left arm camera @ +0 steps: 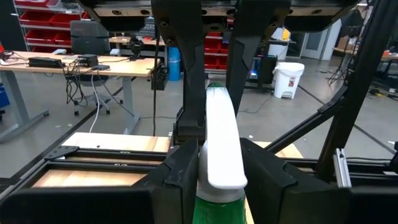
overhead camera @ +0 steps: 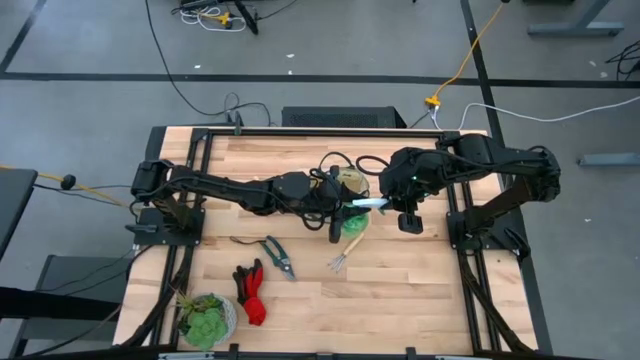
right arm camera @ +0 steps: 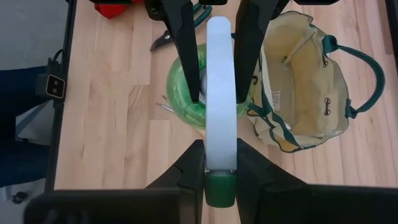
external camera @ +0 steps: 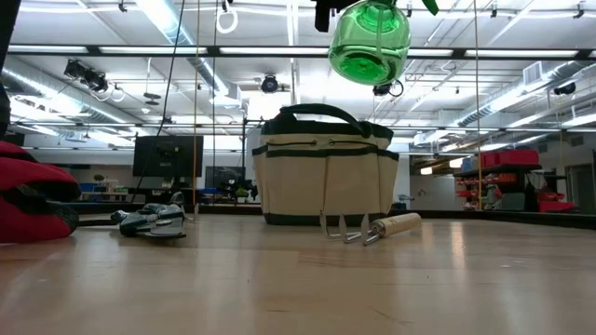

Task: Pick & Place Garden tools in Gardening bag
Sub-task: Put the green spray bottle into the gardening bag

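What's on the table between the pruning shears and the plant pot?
The red-and-black gloves lie between the pruning shears and the plant pot, with bare wood around them. The high view shows it.

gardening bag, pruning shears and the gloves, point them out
gardening bag (external camera: 326, 177), low view, on its tan front panel
pruning shears (overhead camera: 277, 254), high view, at the pivot between handles and blades
gloves (overhead camera: 251, 290), high view, on the red part

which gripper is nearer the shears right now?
Left. The left gripper is over mid-table by the bag, with the shears lying on the table toward the front on its side. The right gripper is farther off, past the green piece.
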`<state>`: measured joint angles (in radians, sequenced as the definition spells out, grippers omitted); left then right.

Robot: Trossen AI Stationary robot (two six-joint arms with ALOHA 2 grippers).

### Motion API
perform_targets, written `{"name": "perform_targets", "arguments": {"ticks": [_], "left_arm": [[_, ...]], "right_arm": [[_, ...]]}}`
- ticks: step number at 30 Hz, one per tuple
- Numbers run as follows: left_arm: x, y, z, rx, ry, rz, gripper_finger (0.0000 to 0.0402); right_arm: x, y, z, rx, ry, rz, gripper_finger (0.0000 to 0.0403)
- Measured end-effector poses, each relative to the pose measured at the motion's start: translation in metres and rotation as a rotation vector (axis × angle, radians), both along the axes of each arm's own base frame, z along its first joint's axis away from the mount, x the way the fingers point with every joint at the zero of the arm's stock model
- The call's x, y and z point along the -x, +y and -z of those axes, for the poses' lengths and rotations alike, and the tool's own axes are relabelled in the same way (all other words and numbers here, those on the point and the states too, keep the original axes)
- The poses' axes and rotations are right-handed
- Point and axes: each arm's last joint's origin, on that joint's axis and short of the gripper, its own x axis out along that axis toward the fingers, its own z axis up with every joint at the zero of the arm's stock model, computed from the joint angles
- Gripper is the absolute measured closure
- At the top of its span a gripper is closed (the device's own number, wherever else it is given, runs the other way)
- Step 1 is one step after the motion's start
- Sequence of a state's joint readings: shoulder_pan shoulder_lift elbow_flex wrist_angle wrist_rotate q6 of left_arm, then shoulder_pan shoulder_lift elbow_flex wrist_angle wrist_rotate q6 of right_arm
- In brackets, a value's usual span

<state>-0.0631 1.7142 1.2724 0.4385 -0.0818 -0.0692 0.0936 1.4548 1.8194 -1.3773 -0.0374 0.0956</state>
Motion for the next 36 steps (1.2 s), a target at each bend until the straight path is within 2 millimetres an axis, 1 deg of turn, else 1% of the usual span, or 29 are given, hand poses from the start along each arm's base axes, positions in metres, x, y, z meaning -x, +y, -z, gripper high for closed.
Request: {"name": "perform_targets", "arguments": {"ticks": [4, 7, 12, 16, 23, 30, 36], "left_arm": [[0.000, 0.000, 0.000, -0.002, 0.001, 0.000, 0.0301], [0.000, 0.000, 0.000, -0.003, 0.001, 0.002, 0.0303], [0.000, 0.000, 0.000, -0.003, 0.002, 0.002, 0.0298], [0.000, 0.000, 0.001, -0.003, 0.005, 0.001, 0.0303], [0.000, 0.000, 0.001, -0.005, 0.004, -0.007, 0.0301], [0.000, 0.002, 0.001, -0.006, 0.007, -0.012, 0.0300], [0.000, 0.002, 0.002, -0.011, 0.022, -0.018, 0.0303]], "right_arm": [[0.000, 0.000, 0.000, -0.002, 0.001, 0.002, 0.0345], [0.000, 0.000, 0.000, -0.010, 0.001, 0.011, 0.0337], [0.000, 0.000, 0.000, -0.012, 0.000, 0.006, 0.0313], [0.000, 0.000, 0.000, -0.005, -0.002, -0.005, 0.0291], [0.002, 0.001, -0.002, -0.022, -0.008, -0.016, 0.0254], [0.010, 0.000, -0.008, -0.035, -0.038, -0.021, 0.0232], [0.023, 0.000, -0.017, -0.082, -0.077, -0.047, 0.0231]]}}
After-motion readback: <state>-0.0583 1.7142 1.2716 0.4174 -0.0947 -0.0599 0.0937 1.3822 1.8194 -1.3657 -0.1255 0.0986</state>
